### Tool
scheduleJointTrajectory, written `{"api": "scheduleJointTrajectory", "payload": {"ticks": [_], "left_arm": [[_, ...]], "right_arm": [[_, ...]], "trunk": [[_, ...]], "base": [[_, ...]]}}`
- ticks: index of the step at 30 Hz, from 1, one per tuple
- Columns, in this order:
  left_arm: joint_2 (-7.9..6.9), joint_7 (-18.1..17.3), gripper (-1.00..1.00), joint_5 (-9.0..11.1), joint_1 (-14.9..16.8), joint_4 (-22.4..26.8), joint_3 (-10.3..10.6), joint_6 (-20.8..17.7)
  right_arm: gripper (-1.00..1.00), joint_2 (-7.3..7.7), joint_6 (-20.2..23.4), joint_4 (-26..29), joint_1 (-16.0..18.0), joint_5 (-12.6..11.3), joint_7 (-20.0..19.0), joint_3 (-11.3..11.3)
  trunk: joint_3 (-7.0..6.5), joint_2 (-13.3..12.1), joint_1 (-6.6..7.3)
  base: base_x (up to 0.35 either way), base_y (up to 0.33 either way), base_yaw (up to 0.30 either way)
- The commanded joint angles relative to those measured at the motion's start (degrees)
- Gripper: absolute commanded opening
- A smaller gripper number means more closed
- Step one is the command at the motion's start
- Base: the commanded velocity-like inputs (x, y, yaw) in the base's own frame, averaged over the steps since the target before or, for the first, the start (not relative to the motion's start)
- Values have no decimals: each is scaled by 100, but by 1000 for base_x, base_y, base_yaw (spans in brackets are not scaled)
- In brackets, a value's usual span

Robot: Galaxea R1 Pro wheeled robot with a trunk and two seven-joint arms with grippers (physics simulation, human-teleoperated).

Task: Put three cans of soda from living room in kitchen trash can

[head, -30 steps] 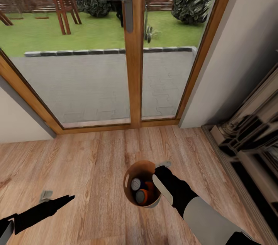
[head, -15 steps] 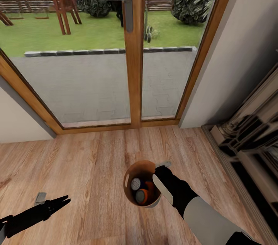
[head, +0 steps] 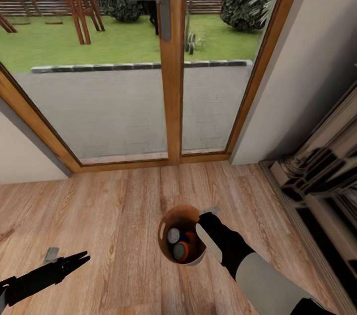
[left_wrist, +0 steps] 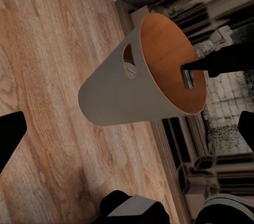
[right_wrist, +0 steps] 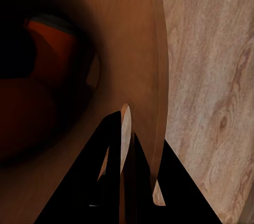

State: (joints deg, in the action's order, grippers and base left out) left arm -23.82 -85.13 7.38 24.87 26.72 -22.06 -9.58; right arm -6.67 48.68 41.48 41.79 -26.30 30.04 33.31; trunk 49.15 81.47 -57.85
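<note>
Head view: right claw (head: pixel 205 224) pinched the rim of the tash can (head: pixel 168 250), held above bare wood floor (head: pixel 114 216) near the glass doors (head: pixel 124 106); soda cans (head: pixel 178 245) inside (one orange).

Left wrist view: bucket grey outside, copper inside; left claw (left_wrist: pixel 127 129) spread, empty.

Right wrist view: fingers (right_wrist: pixel 114 171) straddled the rim.

Your right gripper (head: pixel 207 220) is clamped on the tash can (head: pixel 201 258) rim, arm reaching forward — your left gripper (head: pixel 82 257) hangs low, jaws parted, holding nothing.
</note>
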Motion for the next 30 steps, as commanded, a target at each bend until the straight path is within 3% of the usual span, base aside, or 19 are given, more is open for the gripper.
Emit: {"api": "scheduleJointTrajectory", "payload": {"ticks": [1,30], "left_arm": [[0,-1,100,0,0,0,0,0],[0,-4,100,0,0,-5,0,0]], "right_arm": [[-100,-1,-17,3,2,-33,-24,-4],[-100,3,-14,220,2,-42,-24,-17]], "trunk": [[0,0,0],[0,0,0]], "base": [[0,0,0],[0,0,0]]}}
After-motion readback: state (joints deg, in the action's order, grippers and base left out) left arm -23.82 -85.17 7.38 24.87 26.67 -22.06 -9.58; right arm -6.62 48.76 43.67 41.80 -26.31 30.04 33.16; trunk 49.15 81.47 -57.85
